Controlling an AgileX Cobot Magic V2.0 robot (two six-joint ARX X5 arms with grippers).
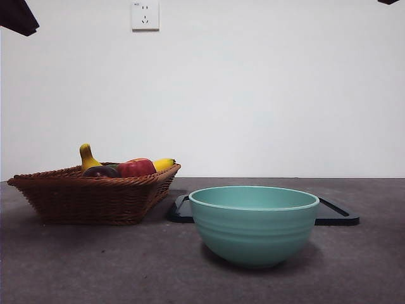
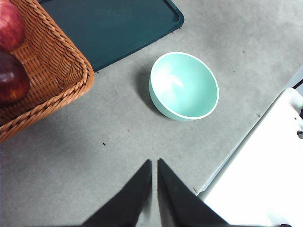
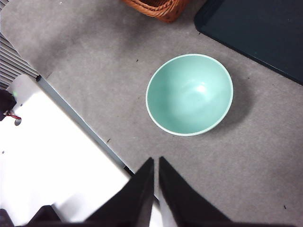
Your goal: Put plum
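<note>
At the left of the front frame, in the wicker basket (image 1: 95, 196), we find the plum (image 1: 101, 171), dark and glossy, lying just beside the red apple (image 1: 136, 168) with a banana (image 1: 88, 157) behind it. In the left wrist frame the plum (image 2: 12, 80) sits at the far left edge, below the apple (image 2: 10, 26). The green bowl (image 1: 254, 221) stands empty at centre right on the desk (image 1: 95, 266), in front of a dark tray (image 1: 338, 215). Both arms wait high; the left tool (image 2: 155, 163) and the right tool (image 3: 155, 161) each have their jaws nearly together and hold nothing. We judge the left tool is nearer the basket: it should widen first, come straight down over the plum, and grip across its middle without nudging the apple, since smooth skin may slip.
</note>
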